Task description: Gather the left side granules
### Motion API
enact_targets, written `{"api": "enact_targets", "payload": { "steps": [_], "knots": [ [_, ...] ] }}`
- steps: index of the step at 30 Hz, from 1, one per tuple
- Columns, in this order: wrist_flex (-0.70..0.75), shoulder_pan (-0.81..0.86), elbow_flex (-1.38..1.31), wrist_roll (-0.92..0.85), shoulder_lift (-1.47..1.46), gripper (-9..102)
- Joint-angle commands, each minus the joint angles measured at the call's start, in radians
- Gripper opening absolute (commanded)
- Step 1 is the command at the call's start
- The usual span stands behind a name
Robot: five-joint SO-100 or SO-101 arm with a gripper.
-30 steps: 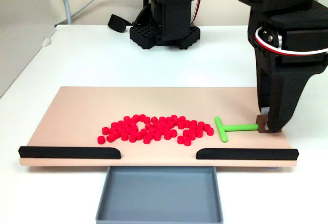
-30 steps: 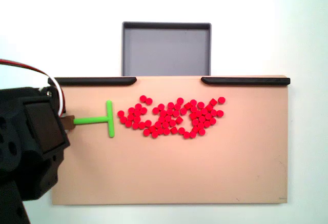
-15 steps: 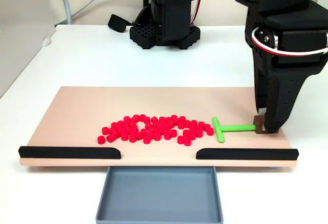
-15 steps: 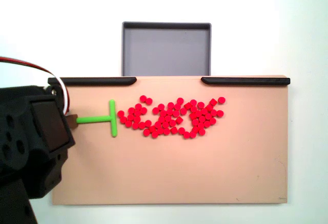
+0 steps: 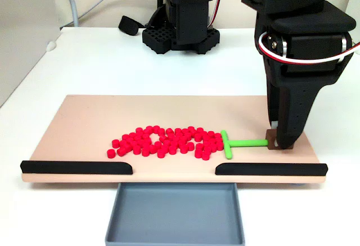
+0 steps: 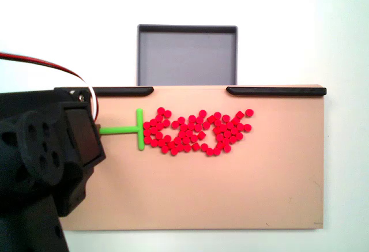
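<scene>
Pusher point(image 5: 239, 143) advanced; claw point(image 5: 277, 141) grips it.

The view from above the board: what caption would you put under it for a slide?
Robot hand holding a green T-shaped pusher against a cluster of red granules on a tan board, grey tray beyond.

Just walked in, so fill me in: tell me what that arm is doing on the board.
The gripper holds a green T-shaped pusher by its stem, its crossbar against one end of the red granules on the tan board. The grey tray, beyond the gap between two black rails, holds none.
</scene>
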Motion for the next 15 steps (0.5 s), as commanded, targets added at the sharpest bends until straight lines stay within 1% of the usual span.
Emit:
{"api": "enact_targets", "payload": {
  "steps": [1,15],
  "knots": [
    [0.008,0.014,-0.005,-0.006,0.017,0],
    [0.009,0.043,0.0,-0.02,0.015,0]
  ]
}}
